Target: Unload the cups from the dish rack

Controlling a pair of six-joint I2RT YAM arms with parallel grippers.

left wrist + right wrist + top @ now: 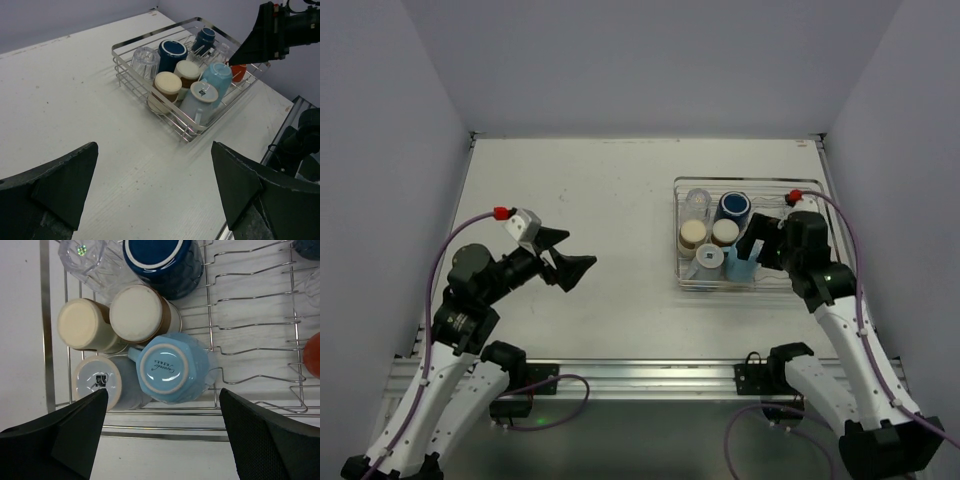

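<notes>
The silver wire dish rack (677,215) sits on the right half of the table. In it, upside down, are a clear glass tumbler (695,203), a navy cup (734,207), two cream cups (692,234) (725,232), a pale grey mug (708,258) and a light blue mug (170,367). An orange cup (239,72) and a second navy cup (205,36) stand among the prongs. My right gripper (752,252) hovers open over the rack's near side, its jaws either side of the light blue mug and above it. My left gripper (578,248) is open over bare table, left of the rack.
The rack's rim (45,315) and its upright divider prongs (250,300) surround the cups. Grey walls close in the table on three sides. The metal rail (650,375) runs along the near edge.
</notes>
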